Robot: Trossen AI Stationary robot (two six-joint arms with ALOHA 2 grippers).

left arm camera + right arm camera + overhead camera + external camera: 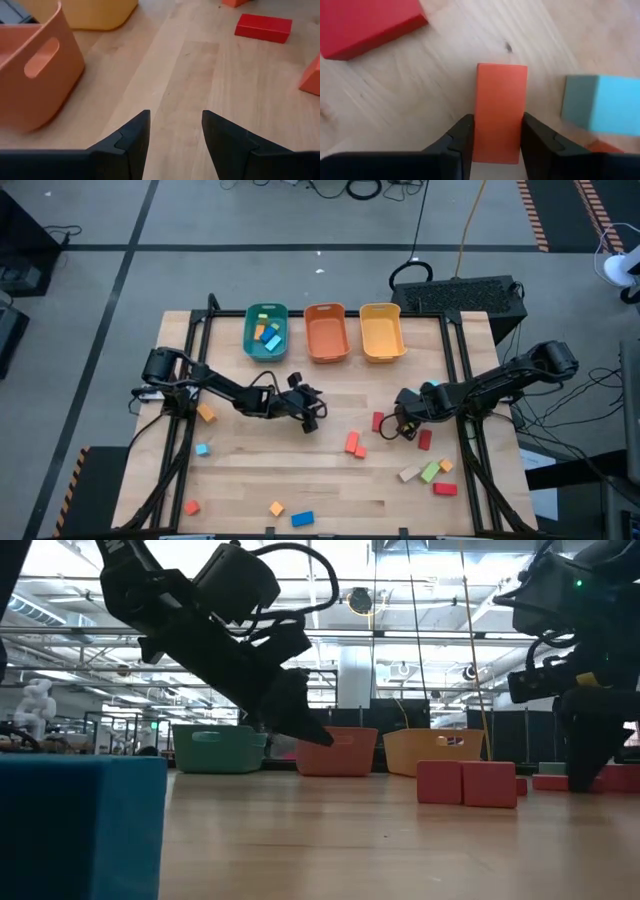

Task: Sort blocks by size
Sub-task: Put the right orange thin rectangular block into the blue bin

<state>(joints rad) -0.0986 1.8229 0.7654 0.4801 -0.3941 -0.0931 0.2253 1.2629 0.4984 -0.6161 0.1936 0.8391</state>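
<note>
Orange bar (pixel 500 112) clamped by right fingers (pixel 462 142) — red bar (pixel 367 25), light-blue block (pixel 600 105) beside; left fingers (pixel 132 137) parted.

The only text in these views is white lettering, partly cut off, on the left arm in the low view; the teal bin (pixel 266 332), the orange bin (pixel 326 333) and the yellow bin (pixel 381 332) show plain walls; the blocks (pixel 355 444) carry bare painted faces; the wooden table (pixel 330 480) has only grain — the room behind it shows lights and beams, with no lettering that can be made out.
</note>
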